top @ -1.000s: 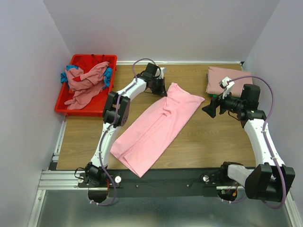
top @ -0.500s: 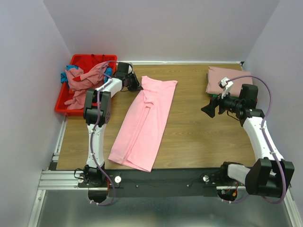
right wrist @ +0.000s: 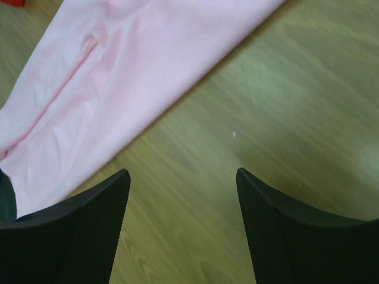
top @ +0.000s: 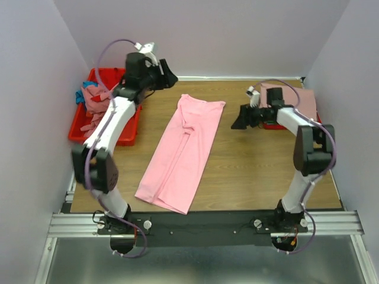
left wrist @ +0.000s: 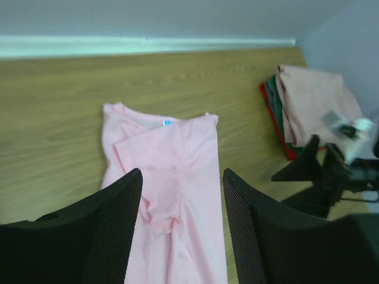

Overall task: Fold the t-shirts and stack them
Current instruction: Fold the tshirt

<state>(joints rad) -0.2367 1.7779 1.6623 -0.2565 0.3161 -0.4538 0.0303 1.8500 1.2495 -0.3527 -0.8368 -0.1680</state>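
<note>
**Pink shirt on the worktop, both claws clear of it.** The pink shirt (top: 180, 155) lies flat near the middle of the worktop (top: 254, 171) as a long narrow band. Its collar end points toward the far wall and its hem toward the arm bases. The sides appear to be folded in along its length.

The left claw (top: 164, 74) is raised over the far left of the worktop, near the bin (top: 131, 125). In its wrist view the jaws are seen well apart with nothing between them, and the collar end lies below. The right claw (top: 240, 118) is held to the right of the collar end, apart from the cloth. It is in front of the stack (top: 299, 96) of folded shirts in the far right corner, and its jaws are likewise spread and empty. Further shirts (top: 98, 109) are heaped unfolded in the bin.

**Handling.** The cloth is judged light, limp and without stiffness. It will sag from any single hold, and the folded layers may slide apart on the smooth wood. A hold is best taken at the two corners of one short end, one claw to each, with all layers pinched together at the edge. A crosswise fold is judged to be needed before transfer to the stack.
</note>
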